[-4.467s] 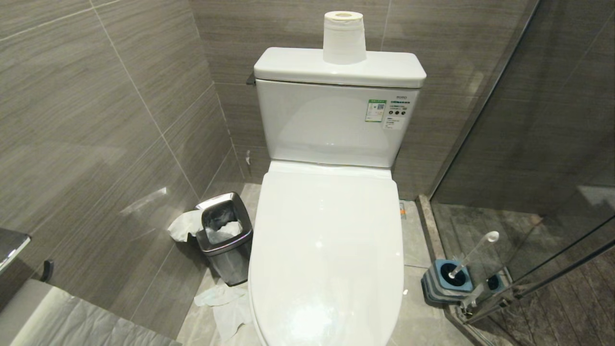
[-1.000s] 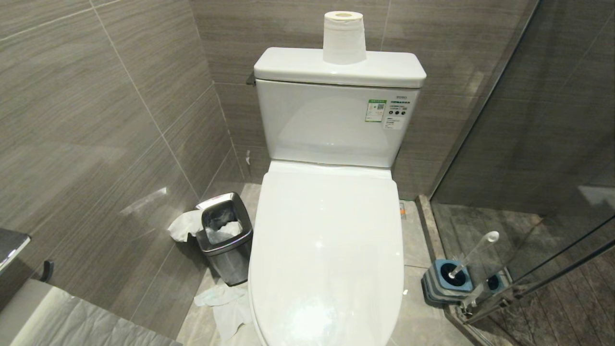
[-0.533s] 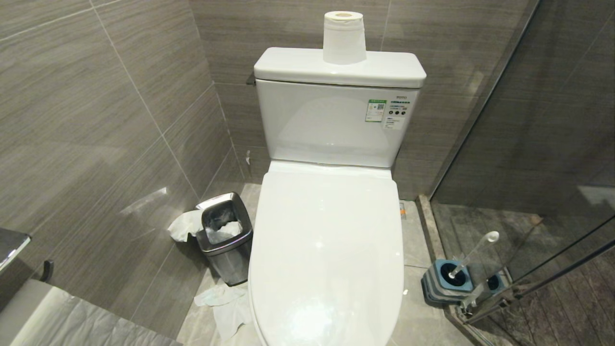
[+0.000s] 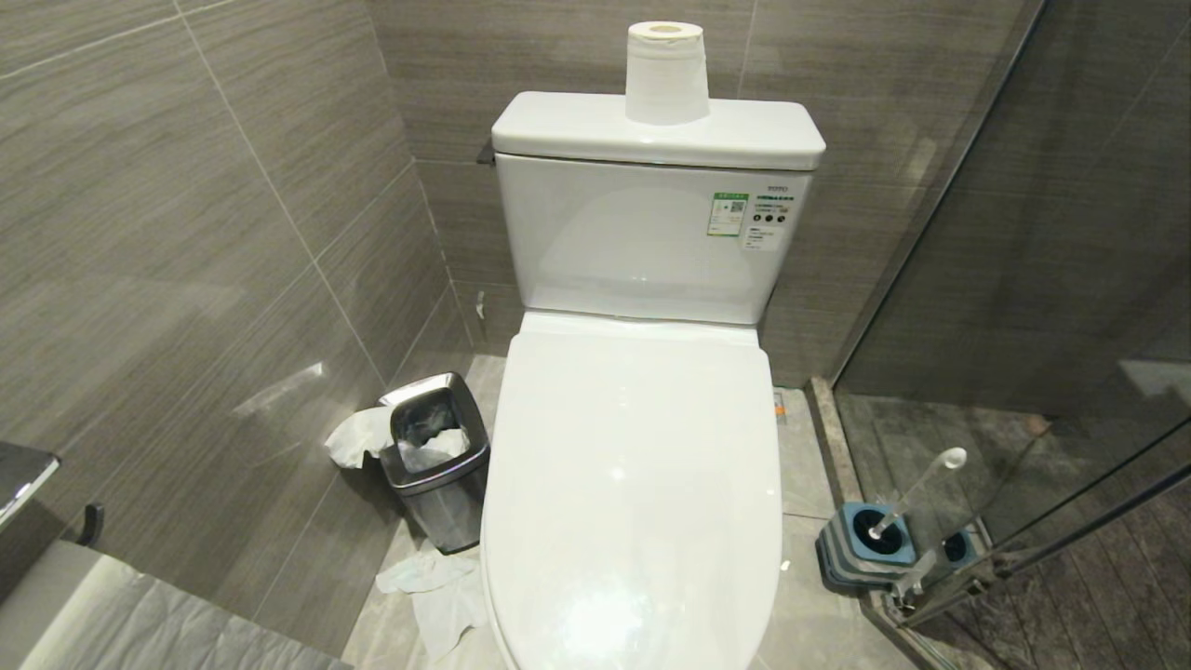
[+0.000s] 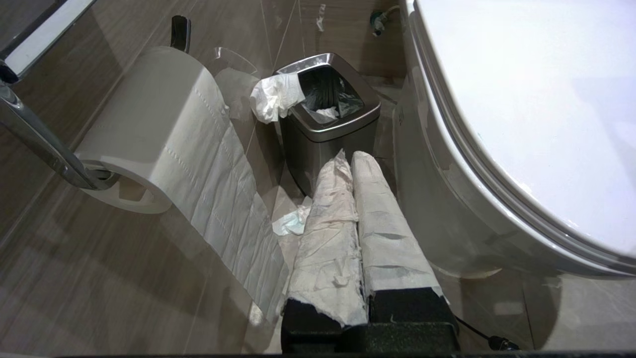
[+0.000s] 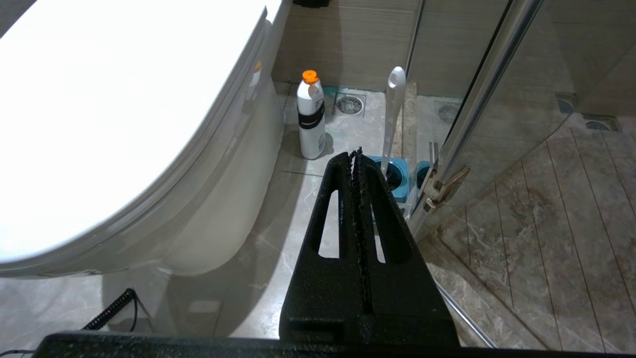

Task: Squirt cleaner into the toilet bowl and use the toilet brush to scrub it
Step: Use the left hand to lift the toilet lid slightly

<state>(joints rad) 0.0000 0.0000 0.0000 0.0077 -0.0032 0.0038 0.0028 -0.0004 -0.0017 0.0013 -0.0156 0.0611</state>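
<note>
The toilet bowl [image 4: 633,484] sits at centre with its glossy lid down; it looks slippery and probably lifts best by the front lip. At about four o'clock from it, the toilet brush [image 4: 916,493] leans in its blue holder [image 4: 865,544]; light and stiff, it suits a grip high on the slim handle. The left gripper [image 5: 348,199], paper-wrapped, and the right gripper [image 6: 358,169] are both closed and empty.

One toilet bowl [image 4: 633,484], one toilet brush [image 4: 916,491], one steel bin [image 4: 435,456], two paper rolls [image 4: 665,73] [image 5: 149,129], one orange-capped bottle [image 6: 310,117].
</note>
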